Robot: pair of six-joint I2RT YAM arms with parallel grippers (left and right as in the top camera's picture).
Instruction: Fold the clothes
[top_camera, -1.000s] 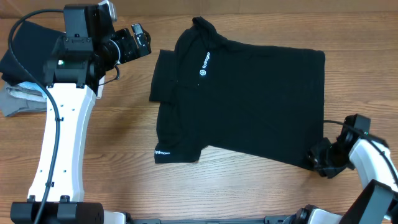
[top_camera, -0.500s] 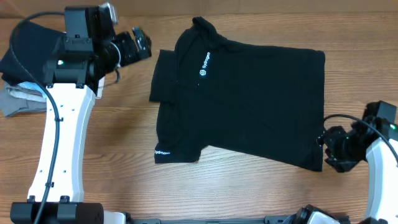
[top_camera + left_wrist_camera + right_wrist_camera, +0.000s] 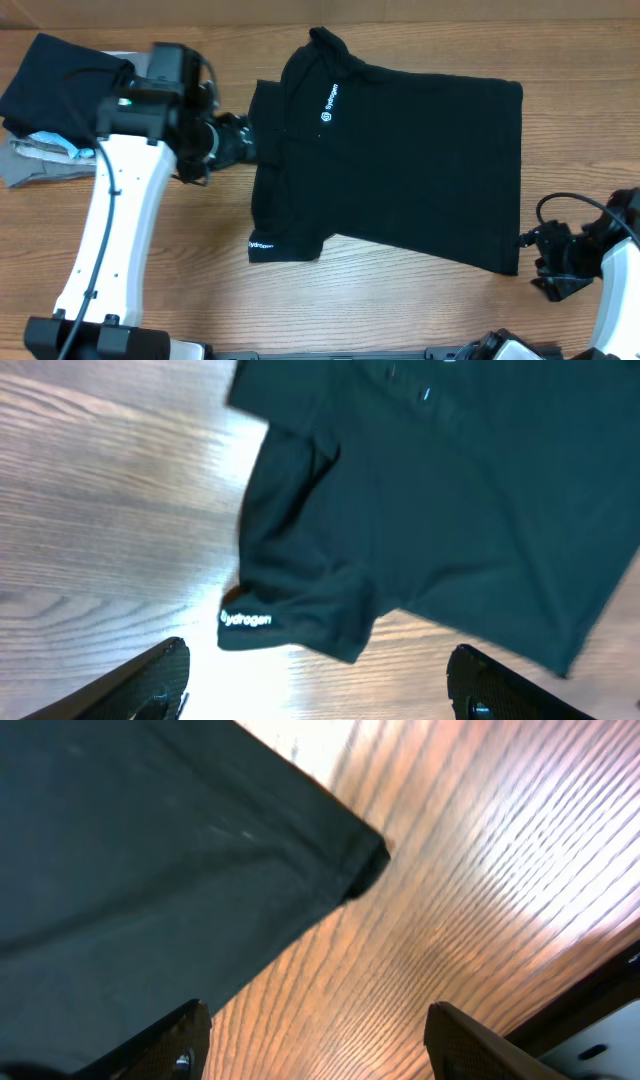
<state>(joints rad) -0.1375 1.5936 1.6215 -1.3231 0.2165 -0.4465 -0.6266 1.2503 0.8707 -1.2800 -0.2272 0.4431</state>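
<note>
The clothes, a black short-sleeved shirt (image 3: 400,160) with a small white logo, lie spread flat on the wooden table, collar toward the far left. My left gripper (image 3: 246,141) hovers at the shirt's left sleeve. In the left wrist view it (image 3: 320,690) is open, with bare wood between its fingers and the printed sleeve hem (image 3: 246,620) just ahead. My right gripper (image 3: 535,262) sits just off the shirt's near right corner. In the right wrist view it (image 3: 320,1042) is open over bare table, and the shirt corner (image 3: 355,860) lies ahead of it.
A pile of folded garments, black (image 3: 55,85) over grey (image 3: 35,165), lies at the far left behind the left arm. The table's edge (image 3: 600,1010) shows close to the right gripper.
The left arm swung from the far left corner down to the shirt's left sleeve. The right gripper opened, let go of the shirt's near right corner and backed off to the right.
</note>
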